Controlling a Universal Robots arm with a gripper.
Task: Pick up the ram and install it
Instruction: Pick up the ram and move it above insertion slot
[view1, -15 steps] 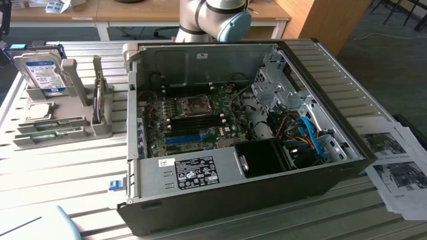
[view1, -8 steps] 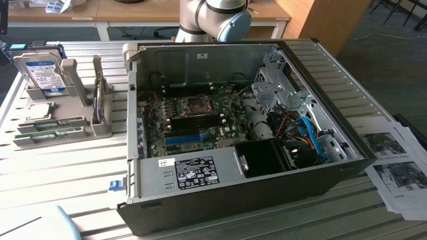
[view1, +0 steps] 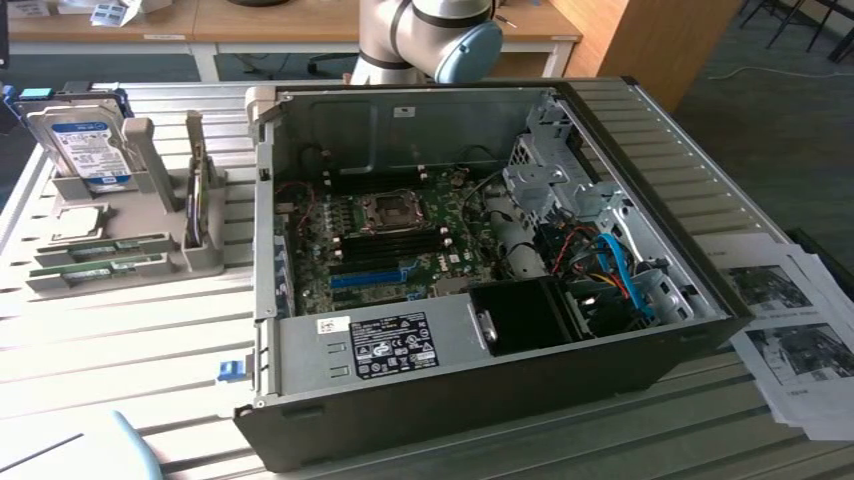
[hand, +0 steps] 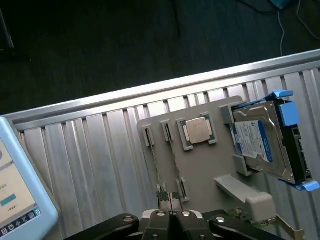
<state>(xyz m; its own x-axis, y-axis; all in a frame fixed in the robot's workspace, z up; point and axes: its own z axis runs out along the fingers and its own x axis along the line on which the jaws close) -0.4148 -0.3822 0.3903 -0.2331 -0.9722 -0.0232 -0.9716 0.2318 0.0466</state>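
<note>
Claw (hand: 170, 214): narrow, fingers pressed together, nothing held, over the grey holder (hand: 200, 172).
Ram (view1: 104, 249): slotted in that holder on the surface (view1: 134, 345), at the exterior view's left of the open computer case (view1: 467, 405).

Uneven daylight (strong glare on the metal table at the exterior view's left, dimmer at the right).
</note>
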